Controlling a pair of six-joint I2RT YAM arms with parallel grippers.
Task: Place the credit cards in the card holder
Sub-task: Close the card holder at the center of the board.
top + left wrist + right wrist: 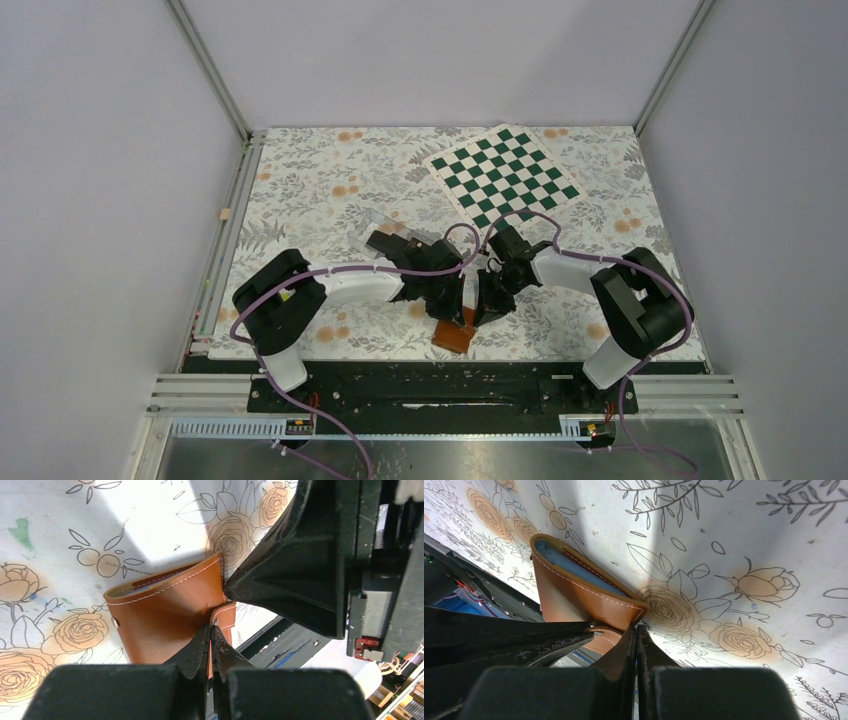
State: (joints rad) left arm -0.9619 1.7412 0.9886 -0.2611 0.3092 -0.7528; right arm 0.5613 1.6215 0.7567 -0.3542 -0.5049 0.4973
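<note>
The tan-brown card holder lies near the table's front edge, between both arms. In the left wrist view its closed cover faces me, and my left gripper is shut on its snap tab. In the right wrist view the card holder shows pale blue sleeves at its open edge. My right gripper is shut, its tips against the cover's corner; whether they pinch leather is unclear. Dark flat shapes that look like the credit cards lie farther back, partly behind the left arm.
A clear plastic box lies beside the dark shapes. A green-and-white chessboard sits at the back right. The black rail with the arm bases runs just in front of the card holder. White walls enclose the floral tablecloth.
</note>
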